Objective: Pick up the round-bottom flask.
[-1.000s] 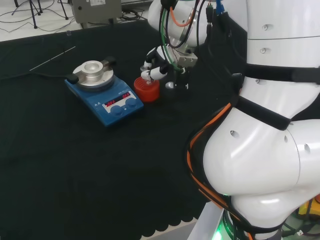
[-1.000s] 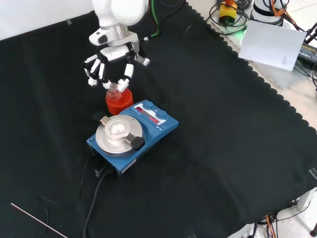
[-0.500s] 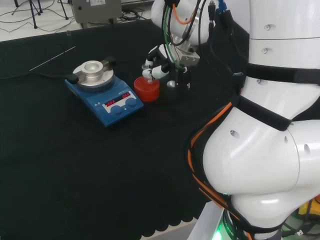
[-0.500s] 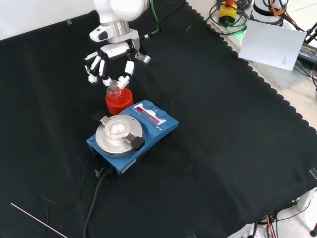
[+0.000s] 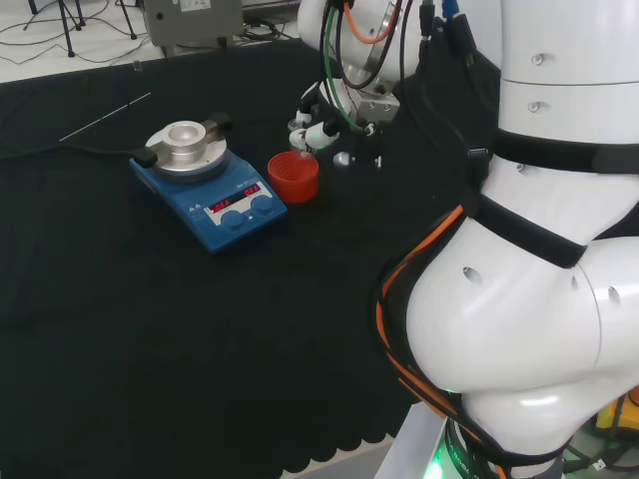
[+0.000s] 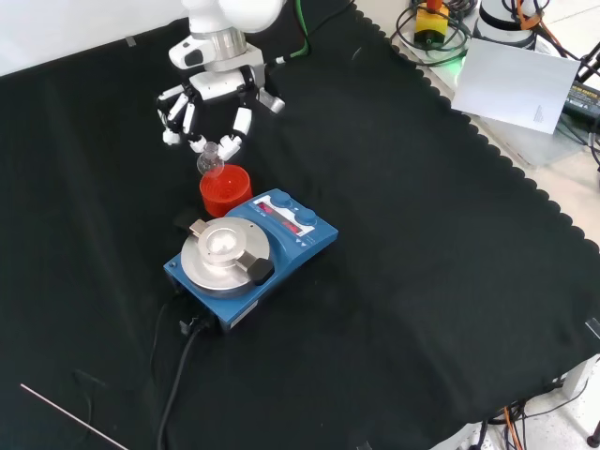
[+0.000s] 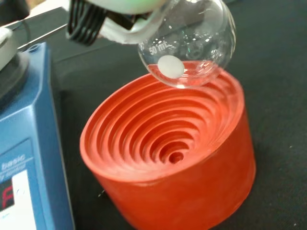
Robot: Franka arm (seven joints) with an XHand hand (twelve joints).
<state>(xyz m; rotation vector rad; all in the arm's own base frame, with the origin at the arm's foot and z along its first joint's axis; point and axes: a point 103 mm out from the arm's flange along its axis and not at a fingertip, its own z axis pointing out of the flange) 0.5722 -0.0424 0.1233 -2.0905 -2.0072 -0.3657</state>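
A: Where the black cloth covers the bench (image 6: 450,281), what sits farthest left in the front view?

B: A thin metal rod (image 6: 70,417) lies near the lower left corner. To its right stands a blue magnetic stirrer (image 6: 251,258) with a round silver top plate, and its black cable (image 6: 178,375) trails down toward the view's bottom edge.

A: And just beyond the stirrer?

B: A red ribbed stand (image 6: 225,191) sits right beside the stirrer, at its far corner. In the wrist view its stepped rings run down to a small hole in the middle, and nothing rests in it.

A: So where is the round-bottom flask (image 6: 210,160)?

B: It hangs in the air just above the stand's far left rim, clear of it. The wrist view shows the round glass bulb (image 7: 189,45) above the red rim and overlapping it in the view, and a small white oval spot is printed on the glass of the bulb.

A: What is the robot hand (image 6: 220,89) doing?

B: Its fingers curl down round the flask's neck and hold it from above. In the head view the robot hand (image 5: 324,120) sits above and a little to the right of the stand (image 5: 293,178), with the stirrer (image 5: 207,185) to the left. The arm's big white links (image 5: 529,299) stand at that view's right.
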